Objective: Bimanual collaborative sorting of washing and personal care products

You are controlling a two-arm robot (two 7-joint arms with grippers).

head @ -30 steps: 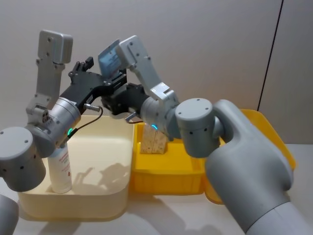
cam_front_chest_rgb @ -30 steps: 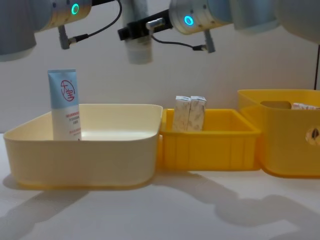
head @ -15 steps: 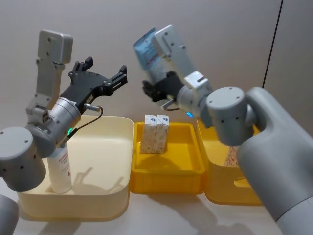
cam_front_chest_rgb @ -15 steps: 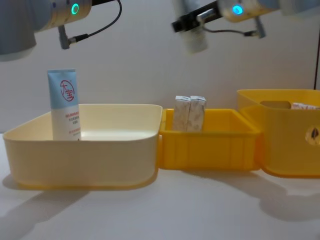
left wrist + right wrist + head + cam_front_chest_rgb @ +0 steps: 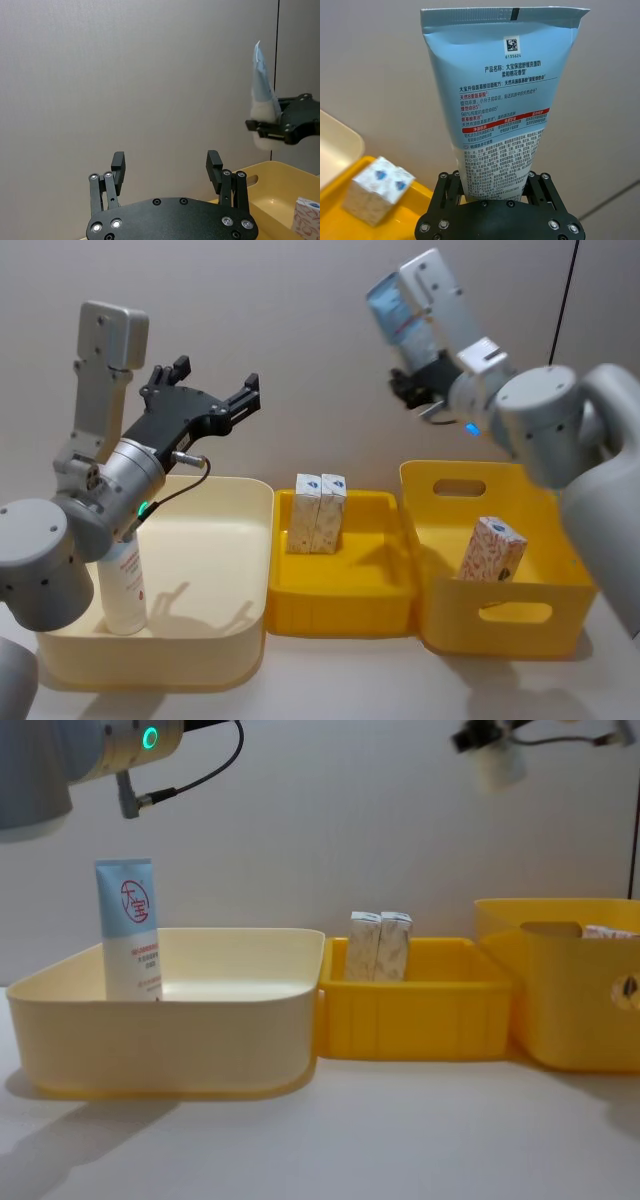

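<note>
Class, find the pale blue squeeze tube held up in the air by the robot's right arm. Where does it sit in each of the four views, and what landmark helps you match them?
Head view: pale blue squeeze tube, upper right, above the bins.
Left wrist view: upper right, seen edge-on.
Right wrist view: centre, printed back facing the camera.
Chest view: its white cap end at the top right.
Shared landmark: black right gripper holding the tube.

Soft, even indoor light falls from above, and nothing glares. In the head view, faint arm shadows lie on the floor of the cream bin, toward seven o'clock. In the chest view, pale shadows spread over the white table. At one o'clock a white tube cap looks blurred.
</note>
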